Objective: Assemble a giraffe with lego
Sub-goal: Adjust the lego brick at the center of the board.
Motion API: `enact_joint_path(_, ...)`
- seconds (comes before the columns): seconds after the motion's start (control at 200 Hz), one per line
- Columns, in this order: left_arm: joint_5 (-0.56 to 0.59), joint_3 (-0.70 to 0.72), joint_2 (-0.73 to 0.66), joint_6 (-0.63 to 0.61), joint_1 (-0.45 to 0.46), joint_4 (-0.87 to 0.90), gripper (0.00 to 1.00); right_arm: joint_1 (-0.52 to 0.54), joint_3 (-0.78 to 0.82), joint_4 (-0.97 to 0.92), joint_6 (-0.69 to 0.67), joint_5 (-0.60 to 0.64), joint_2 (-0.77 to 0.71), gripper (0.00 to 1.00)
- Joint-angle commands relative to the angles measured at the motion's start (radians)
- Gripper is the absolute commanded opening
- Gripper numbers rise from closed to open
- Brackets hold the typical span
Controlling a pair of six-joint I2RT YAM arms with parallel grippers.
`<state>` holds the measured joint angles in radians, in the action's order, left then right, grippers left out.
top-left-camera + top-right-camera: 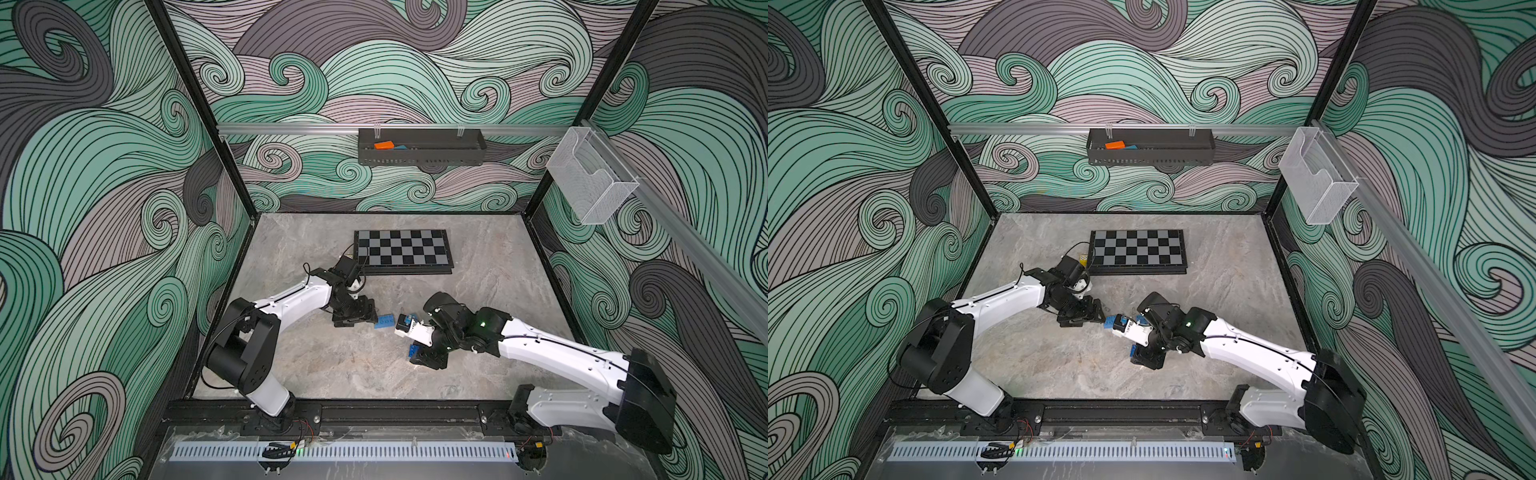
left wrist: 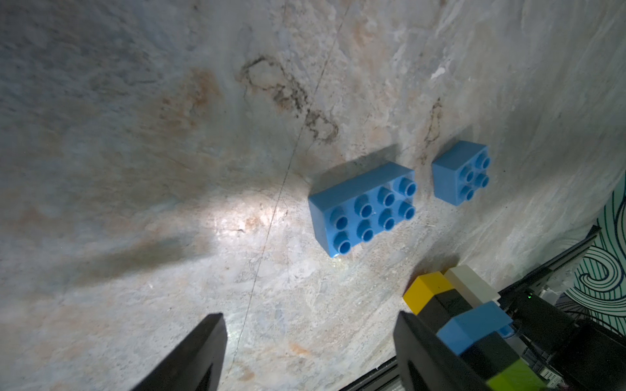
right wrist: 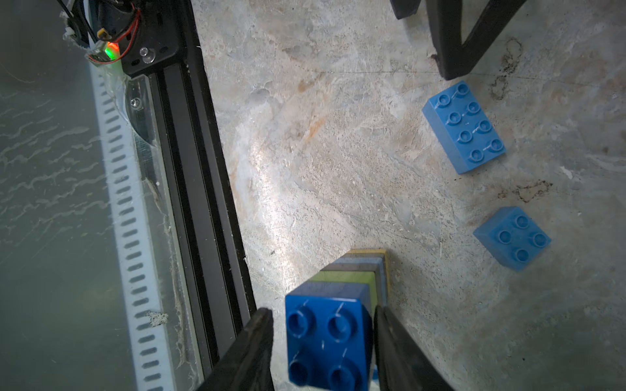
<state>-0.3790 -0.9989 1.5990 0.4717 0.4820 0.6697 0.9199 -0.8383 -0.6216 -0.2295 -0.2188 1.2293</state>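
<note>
Right wrist view: the right fingers flank the blue top brick of the giraffe.
One finger lies against the brick's side. The other shows a thin slit of table beside it, so whether they clamp the brick cannot be told. The giraffe rises between them with its studs toward the wrist, and green, black and blue layers sit under the top brick. The left wrist view shows its yellow and white legs down at the table. Near it lie a long blue brick and a square blue brick, both studs up, close together but not touching. The left fingers stand wide apart with nothing between them, the long blue brick lying ahead of their tips.
</note>
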Motion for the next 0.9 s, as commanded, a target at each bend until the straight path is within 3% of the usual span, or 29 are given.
enact_joint_path(0.0,-0.021,-0.05,0.006,-0.044,-0.006,0.016,0.82,0.001,0.016,-0.026,-0.021,0.023,-0.008,0.54)
enact_joint_path(0.345,-0.044,-0.107,0.046,-0.063,0.003,0.014,0.83,-0.024,-0.002,-0.04,-0.024,0.082,0.015,0.58)
enact_joint_path(0.49,0.0,-0.13,0.085,-0.095,0.018,0.026,0.84,-0.051,-0.003,-0.048,0.009,0.087,-0.025,0.6)
enact_joint_path(0.7,0.072,-0.183,0.127,-0.103,0.061,0.028,0.85,-0.09,-0.038,-0.109,0.076,0.084,-0.134,0.79)
enact_joint_path(0.896,0.18,-0.234,0.164,-0.17,0.107,0.082,0.85,-0.108,-0.05,-0.136,0.185,0.089,-0.233,0.87)
